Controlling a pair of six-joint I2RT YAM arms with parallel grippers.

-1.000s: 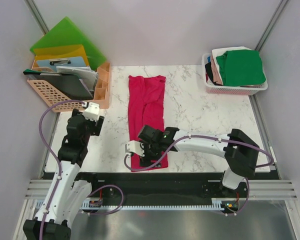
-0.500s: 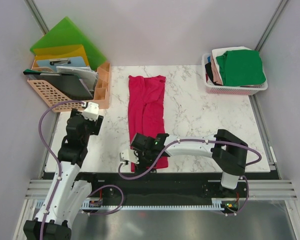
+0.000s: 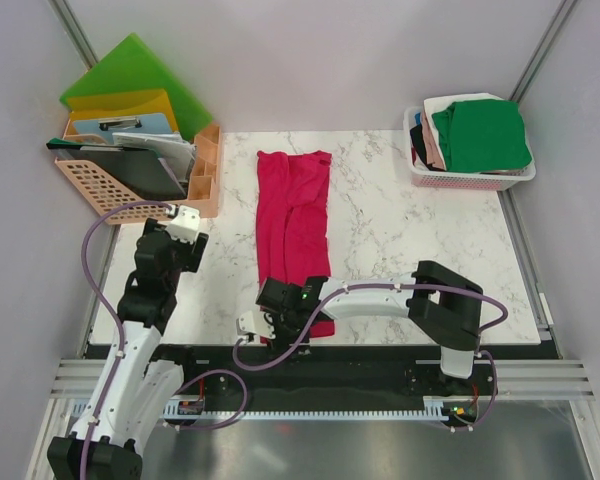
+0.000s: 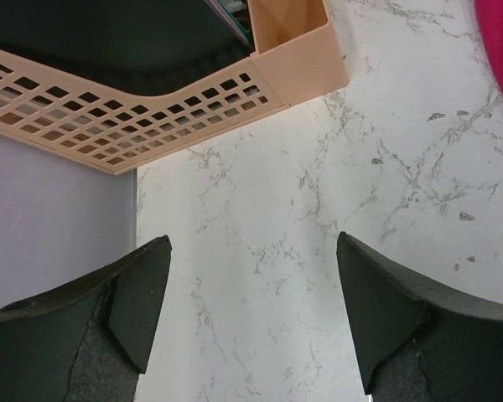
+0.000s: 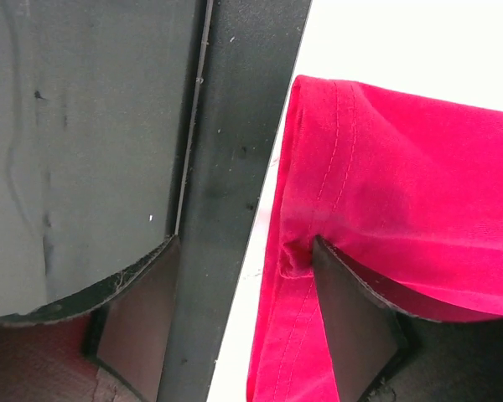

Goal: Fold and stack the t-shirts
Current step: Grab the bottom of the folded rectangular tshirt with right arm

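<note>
crimson-pink t-shirt, folded lengthwise, lying flat

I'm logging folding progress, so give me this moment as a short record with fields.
shirt being worked: crimson shirt, lying as a long narrow strip on the table
right jaws: open, astride the shirt's near hem corner at the table edge
left jaws: open, over bare marble beside the peach rack
basket: green shirt on top of other shirts
</note>
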